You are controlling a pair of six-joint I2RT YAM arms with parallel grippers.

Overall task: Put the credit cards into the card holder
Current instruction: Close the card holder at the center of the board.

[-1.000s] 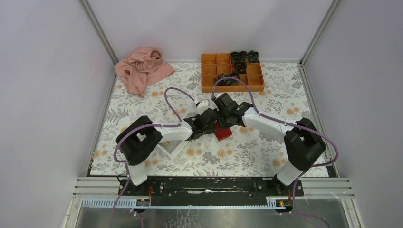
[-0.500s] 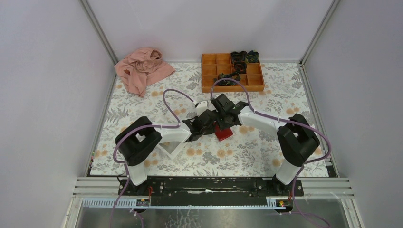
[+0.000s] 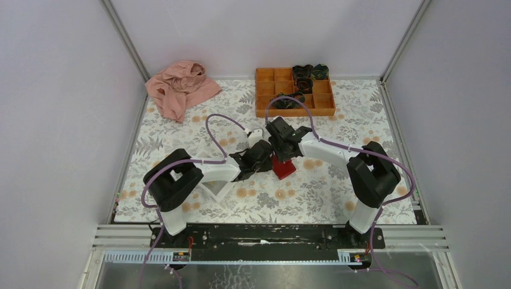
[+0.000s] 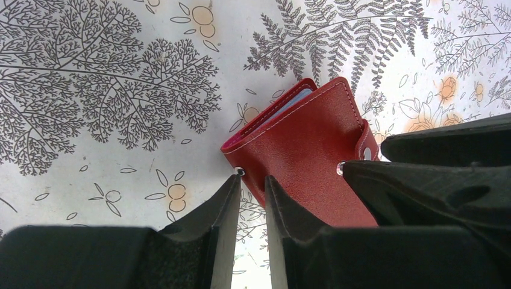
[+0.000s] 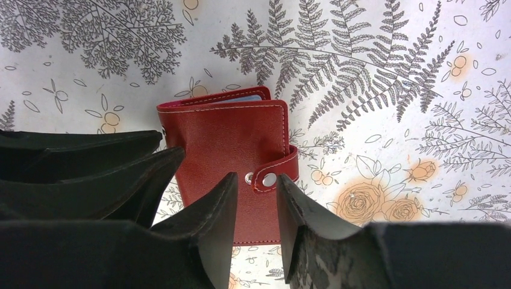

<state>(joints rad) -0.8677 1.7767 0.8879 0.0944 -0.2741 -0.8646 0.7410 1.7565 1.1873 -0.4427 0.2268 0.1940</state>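
Nearest the arm bases, the white tray (image 3: pixel 218 191) lies on the desk (image 3: pixel 313 201), half under the left arm. None of the credit cards shows on it or anywhere else in these views.

Just beyond, the left claw (image 4: pixel 253 177) has barely shifted over the last second. Its jaws stand a narrow slit apart, at the left edge of the card holder (image 4: pixel 301 144). I cannot tell whether they nip the cover's edge or merely hover above it.

The card holder itself has not moved. It lies flat near the middle of the desk, between the two claws, folded shut with the red cover up and a sliver of pale blue lining peeping from its far edge.

The real change is on the right. That arm's elbow has swung inward toward the centre, and the right claw (image 5: pixel 256 176) has slid a little farther out and leftward over the holder. Its jaws are released, parted with nothing clamped, and the tips are poised just short of the snap tab (image 5: pixel 278 168). The tab wraps round the holder's edge and looks unfastened.

With the holder shut and no cards in sight, either the cards are already tucked inside or the cover must be opened first; the views do not settle which.

At the far edge, the orange compartment box (image 3: pixel 301 112) and the pink cloth (image 3: pixel 181 90) sit as they were.
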